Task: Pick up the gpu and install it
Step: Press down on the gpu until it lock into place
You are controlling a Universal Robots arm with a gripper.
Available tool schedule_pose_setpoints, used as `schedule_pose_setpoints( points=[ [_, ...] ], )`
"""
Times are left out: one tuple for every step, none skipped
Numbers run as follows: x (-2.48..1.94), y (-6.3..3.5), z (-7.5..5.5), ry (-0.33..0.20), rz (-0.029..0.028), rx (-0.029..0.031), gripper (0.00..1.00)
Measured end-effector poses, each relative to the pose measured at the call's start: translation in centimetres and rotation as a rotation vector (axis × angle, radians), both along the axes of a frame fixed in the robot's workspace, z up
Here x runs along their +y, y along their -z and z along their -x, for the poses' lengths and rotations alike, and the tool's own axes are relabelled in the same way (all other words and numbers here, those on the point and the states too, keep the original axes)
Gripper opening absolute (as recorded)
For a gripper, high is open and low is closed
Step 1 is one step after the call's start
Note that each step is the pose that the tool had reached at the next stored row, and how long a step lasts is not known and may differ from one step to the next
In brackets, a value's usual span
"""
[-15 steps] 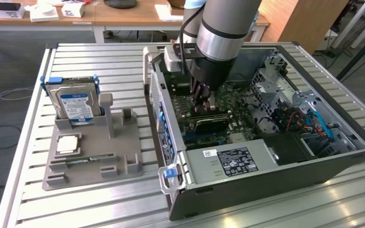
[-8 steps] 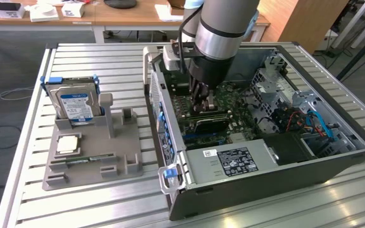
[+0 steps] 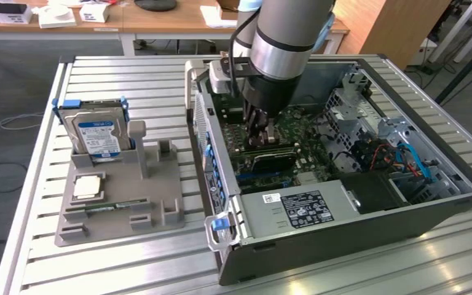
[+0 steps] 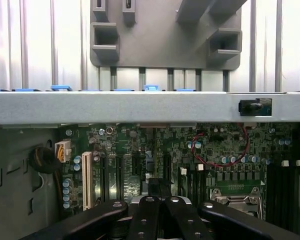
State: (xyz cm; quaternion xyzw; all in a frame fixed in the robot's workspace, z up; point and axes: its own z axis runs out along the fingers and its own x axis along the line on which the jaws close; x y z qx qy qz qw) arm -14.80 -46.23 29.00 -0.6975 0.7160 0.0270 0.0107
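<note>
Exterior view, gpu (image 3: 270, 157) seated inside computer case (image 3: 432, 215)

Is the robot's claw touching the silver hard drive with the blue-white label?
Apart. The exterior view shows the gripper inside the open black computer case, the hard drive standing in a grey holder outside it.

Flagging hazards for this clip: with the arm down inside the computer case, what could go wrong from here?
The shut gripper sits low over the motherboard, on or just above the gpu; a misaligned push could strain the expansion slots. The arm also stands close to the case wall, so sideways motion might hit it.
</note>
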Motion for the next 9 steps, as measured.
schedule_pose_setpoints(
  points=[
    [0.01,0.08,0.01,0.000,0.0001,0.0000,0.11],
    [0.03,0.16,0.02,0.000,0.0000,-0.0001,0.11],
    [0.04,0.22,0.02,0.000,0.0001,-0.0001,0.11],
    [0.06,0.29,0.03,0.000,0.0000,-0.0002,0.11],
    [0.07,0.37,0.03,0.000,-0.0001,-0.0003,0.11],
    [0.09,0.44,0.03,0.000,0.0000,-0.0003,0.11],
    [0.11,0.52,0.03,0.000,0.0000,-0.0003,0.11],
    [0.13,0.61,0.03,0.000,0.0000,-0.0003,0.11],
    [0.15,0.69,0.03,0.000,0.0000,-0.0003,0.11]
  ],
)
